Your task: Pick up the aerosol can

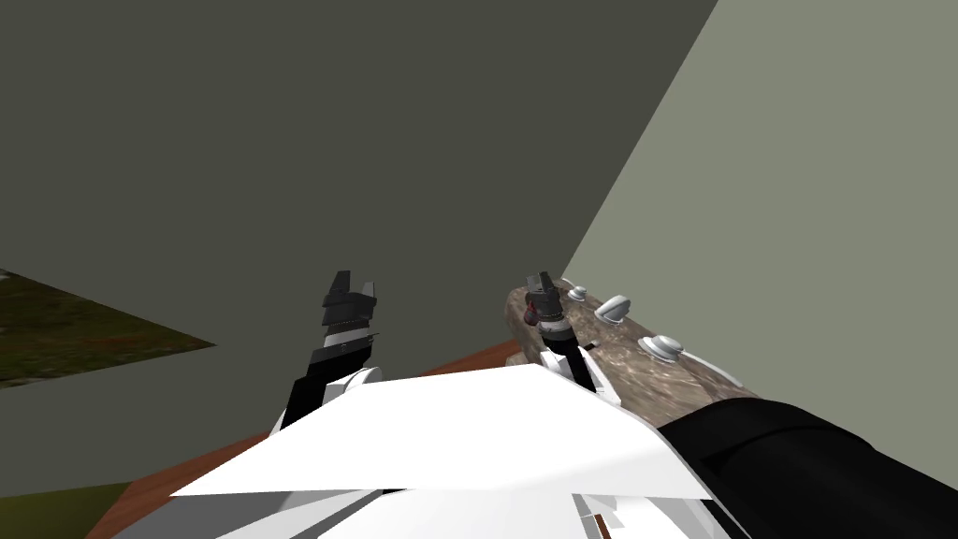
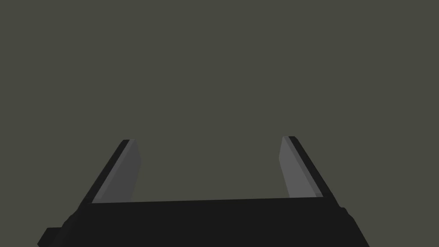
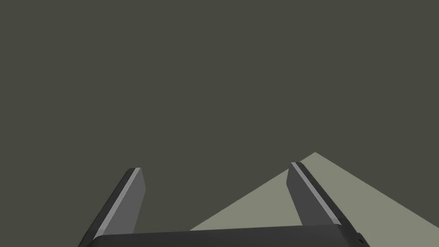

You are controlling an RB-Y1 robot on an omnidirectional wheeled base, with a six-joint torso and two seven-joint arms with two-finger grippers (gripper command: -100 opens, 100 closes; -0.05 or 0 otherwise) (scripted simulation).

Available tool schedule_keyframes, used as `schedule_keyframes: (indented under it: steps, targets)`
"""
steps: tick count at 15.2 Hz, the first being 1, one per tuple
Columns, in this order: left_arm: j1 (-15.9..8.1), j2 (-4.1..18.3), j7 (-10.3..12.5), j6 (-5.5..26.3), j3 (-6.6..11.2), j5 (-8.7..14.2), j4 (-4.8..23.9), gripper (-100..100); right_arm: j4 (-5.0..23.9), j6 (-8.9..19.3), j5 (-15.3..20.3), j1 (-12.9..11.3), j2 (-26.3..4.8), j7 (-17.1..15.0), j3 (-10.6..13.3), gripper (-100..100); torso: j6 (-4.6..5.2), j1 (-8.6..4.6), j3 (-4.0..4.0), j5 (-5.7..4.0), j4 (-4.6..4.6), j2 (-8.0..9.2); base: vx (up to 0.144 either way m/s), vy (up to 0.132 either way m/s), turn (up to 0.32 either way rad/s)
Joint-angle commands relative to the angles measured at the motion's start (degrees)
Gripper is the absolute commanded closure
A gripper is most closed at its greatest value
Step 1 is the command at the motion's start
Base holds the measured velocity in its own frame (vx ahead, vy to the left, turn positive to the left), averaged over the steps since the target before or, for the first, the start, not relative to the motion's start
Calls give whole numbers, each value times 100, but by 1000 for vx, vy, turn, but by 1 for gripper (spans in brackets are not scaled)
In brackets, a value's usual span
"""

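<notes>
- Aerosol can: not in either gripper, and I cannot pick it out for certain. Three small pale things sit in a row on a mottled brown counter to my right, against the lighter wall. It may be one of them, but they are too small to tell a can from a fitting.
- Right gripper: it hovers over the far end of that counter and close to the farthest pale thing. Its fingers stand wide apart with nothing between them. Its wrist view faces the corner where the dark olive wall meets the lighter one, not the counter top.
- Left gripper: it is raised in front of the dark wall, well apart from the counter. Its fingers are also spread wide and empty.
- Done so far, as I judge it: the robot stands at the counter with the right arm nearest the likely spot, above the reddish-brown floor.
- Left to do: nearly everything. I must find the can, tip the right hand down toward the counter top, bring the open fingers to either side of it, close them and lift.
</notes>
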Motion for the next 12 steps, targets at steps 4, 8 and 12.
schedule_keyframes:
  steps: [4, 8, 12]
  targets:
    - [0, 0, 0, 0, 0, 0, 0, 0, 226, -202, 248, -139, -616, 175, -35, -100, 0, 1, -1, 0, 0, -1, -22, -10, 15]
    - [0, 0, 0, 0, 0, 0, 0, 0, 515, -430, 555, -335, -1114, 377, -86, -100, 1, 2, -1, 1, 0, -1, -25, -9, 20]
    - [0, 0, 0, 0, 0, 0, 0, 0, 670, -554, 721, -440, -1578, 486, -112, -100, 0, 2, -1, 1, 0, -2, -23, -8, 21]
